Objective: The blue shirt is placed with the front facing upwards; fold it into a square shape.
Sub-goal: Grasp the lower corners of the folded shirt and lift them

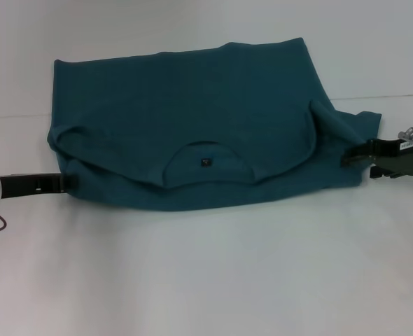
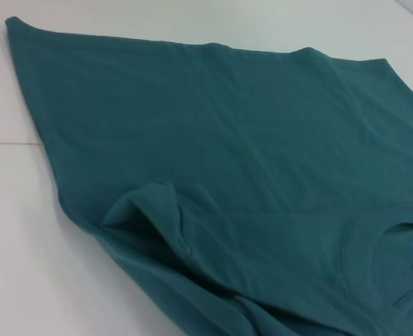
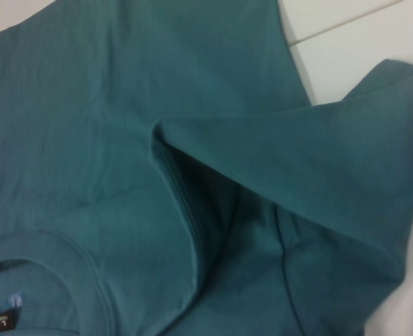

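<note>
**Shirt half folded, a gripper at each side**

Here the shirt point(image 1: 192, 119) lies across the middle of the white table point(image 1: 206, 280), spread wide from left to right. Its far part is folded toward the robot over the near part, so a plain teal layer lies on top and no print shows. The folded layer's edge curves across the near half, and the round neck point(image 1: 208, 162) with its small dark label sits just under that curve, near the shirt's near edge. On the right, a sleeve point(image 1: 346, 129) sticks out past the body, partly doubled over itself; the right wrist view shows its fold point(image 3: 192, 203) standing up as a ridge beside the collar. On the left, the left wrist view shows a small puckered tuck point(image 2: 154, 210) near the side edge.

The left gripper point(image 1: 63, 183) lies low at the shirt's near left corner, its tip touching the cloth. The right gripper point(image 1: 353, 155) is at the right edge, beside the sleeve. Whether either pincer is open, or has hold of cloth, I cannot tell.
</note>
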Controlling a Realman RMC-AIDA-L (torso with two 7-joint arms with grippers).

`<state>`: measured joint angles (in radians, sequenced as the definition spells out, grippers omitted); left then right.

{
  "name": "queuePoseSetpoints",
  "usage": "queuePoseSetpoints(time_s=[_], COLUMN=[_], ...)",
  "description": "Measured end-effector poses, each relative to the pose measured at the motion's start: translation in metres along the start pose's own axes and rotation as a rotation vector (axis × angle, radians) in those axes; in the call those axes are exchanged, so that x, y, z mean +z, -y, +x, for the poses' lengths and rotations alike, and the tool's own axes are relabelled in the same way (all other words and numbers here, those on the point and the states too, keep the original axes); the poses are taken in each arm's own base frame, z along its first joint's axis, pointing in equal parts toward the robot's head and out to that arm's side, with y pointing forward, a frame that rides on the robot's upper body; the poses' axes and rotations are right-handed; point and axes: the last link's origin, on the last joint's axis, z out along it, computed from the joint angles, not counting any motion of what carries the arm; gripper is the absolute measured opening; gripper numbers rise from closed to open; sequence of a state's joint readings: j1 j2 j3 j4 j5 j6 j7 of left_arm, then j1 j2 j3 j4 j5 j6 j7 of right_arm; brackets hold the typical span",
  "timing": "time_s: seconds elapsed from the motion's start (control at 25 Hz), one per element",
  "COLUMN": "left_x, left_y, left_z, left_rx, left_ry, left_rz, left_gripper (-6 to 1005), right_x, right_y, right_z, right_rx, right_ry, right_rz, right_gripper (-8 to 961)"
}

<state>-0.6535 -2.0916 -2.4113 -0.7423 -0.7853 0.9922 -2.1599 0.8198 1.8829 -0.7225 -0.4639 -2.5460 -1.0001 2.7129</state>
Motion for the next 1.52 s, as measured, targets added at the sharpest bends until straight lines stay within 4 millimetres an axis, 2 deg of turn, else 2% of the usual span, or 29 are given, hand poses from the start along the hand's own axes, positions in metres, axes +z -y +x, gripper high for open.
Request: queuePoseSetpoints(time_s=[0.48,0.68,0.92,1.24,1.44,1.52], left_x=[0.001,0.001,0.001,-0.002,-0.004,-0.004], left_y=[0.0,0.0,0.0,0.002,0.006,0.006], left_z=[-0.001,0.0,0.0,0.001,-0.001,-0.001], left_rx=[-0.002,-0.001,-0.001,-0.012,-0.019,-0.019], left_ry=[0.001,0.001,-0.001,-0.014,-0.015,-0.014], left_rz=[0.001,0.002,0.003,0.0,0.003,0.003], left_gripper=[66,66,65,65,65,65], right_x=[0.009,0.012,0.017,0.017,0.015,0.012], right_y=[-0.006,-0.008,-0.011,-0.015,-0.011,-0.008], right_z=[0.002,0.004,0.009,0.009,0.011,0.011], right_rx=[0.002,-0.002,-0.052,-0.093,-0.1,-0.098], right_ry=[0.009,0.005,-0.018,-0.008,-0.015,-0.007], right_rz=[0.005,0.005,0.019,0.009,0.001,-0.008], right_gripper=[777,650,402,167,31,31])
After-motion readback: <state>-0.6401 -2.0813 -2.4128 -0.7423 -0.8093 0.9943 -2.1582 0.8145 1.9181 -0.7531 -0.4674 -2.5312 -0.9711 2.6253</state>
